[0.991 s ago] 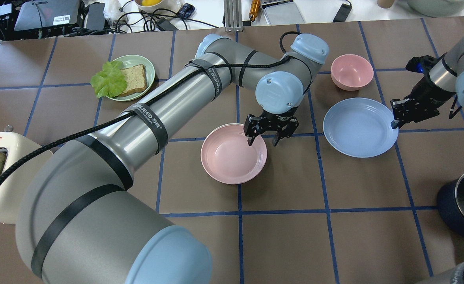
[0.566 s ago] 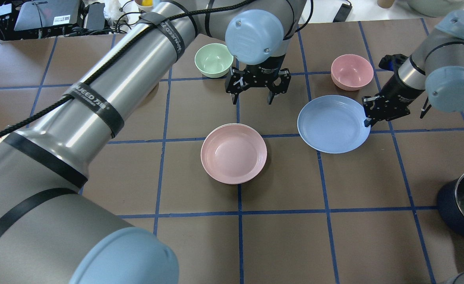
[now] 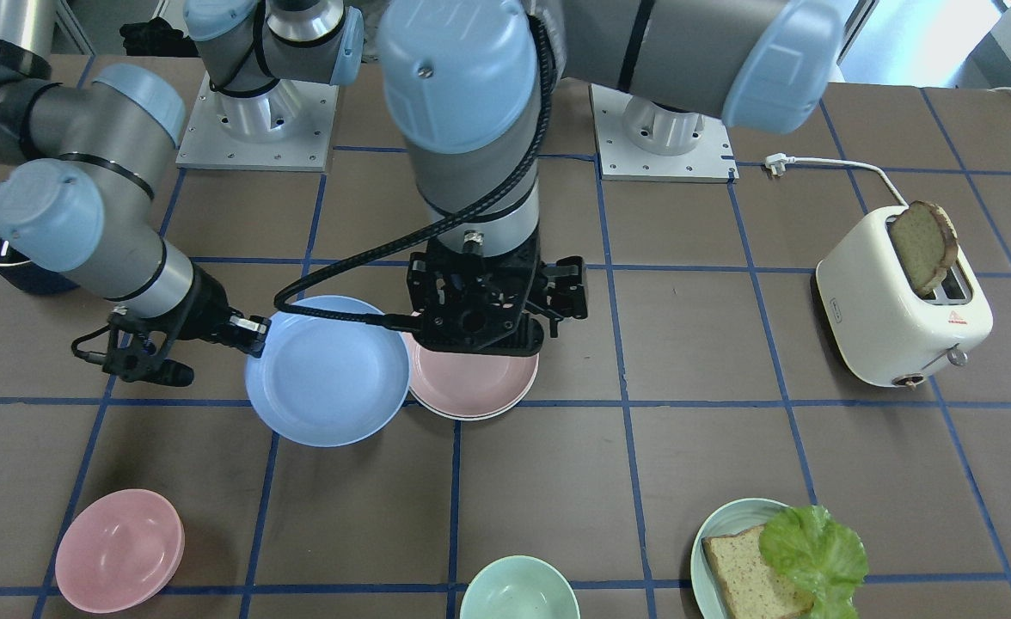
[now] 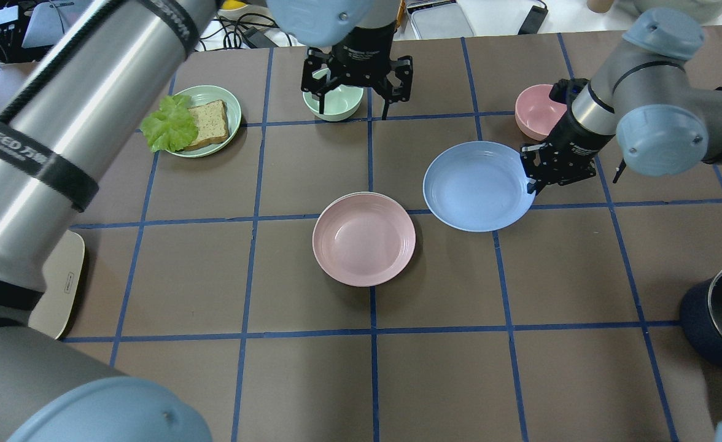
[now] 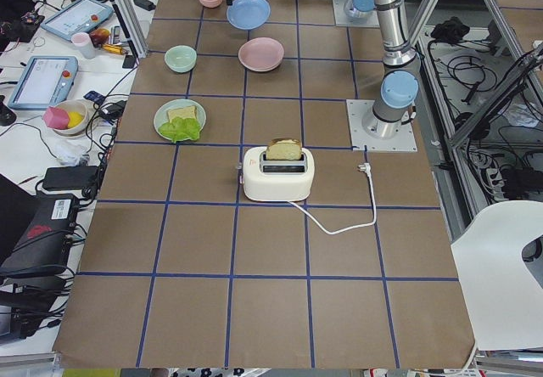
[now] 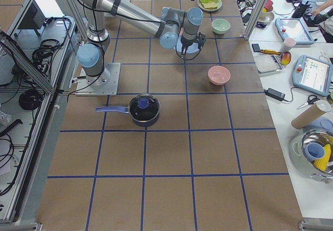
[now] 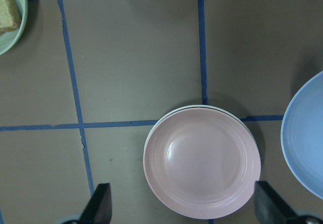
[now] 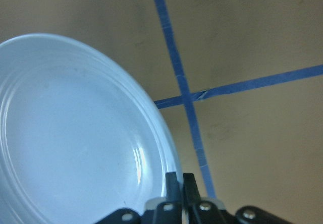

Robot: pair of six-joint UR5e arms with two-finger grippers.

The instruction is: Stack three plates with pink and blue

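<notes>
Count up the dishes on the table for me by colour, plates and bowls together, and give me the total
Pink: 2, the pink plate and the pink bowl
Blue: 1, the blue plate
Green: 2, the green bowl and the green plate with bread and lettuce
Cream: 1, the cream plate under the pink one, only its rim showing
Total: 6

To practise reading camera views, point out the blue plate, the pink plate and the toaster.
blue plate (image 4: pixel 474 184), overhead view, centre of its well.
pink plate (image 4: pixel 364 240), overhead view, centre of its well.
toaster (image 3: pixel 888 320), front-facing view, its cream side.
</notes>
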